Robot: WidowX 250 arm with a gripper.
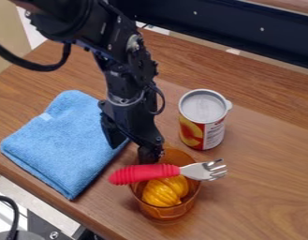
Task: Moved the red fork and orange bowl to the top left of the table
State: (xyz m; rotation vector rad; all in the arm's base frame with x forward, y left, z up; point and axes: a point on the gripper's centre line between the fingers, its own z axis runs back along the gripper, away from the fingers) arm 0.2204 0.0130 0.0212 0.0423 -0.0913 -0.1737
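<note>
Gripper (132, 148), fingers apart, near bowl (165, 213); fork (143, 173) atop; towel (62, 140), can (203, 119) nearby.

No words or numbers can be read. The can (202, 119) has a label (213, 135), and the tiny print on its white part is too small.

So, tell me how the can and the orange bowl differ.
The can is opaque, with a printed label; the bowl is see-through orange.
The can has a flat grey top; the bowl is open and holds a ridged yellow-orange thing.
Both stand upright on the wooden table.
</note>
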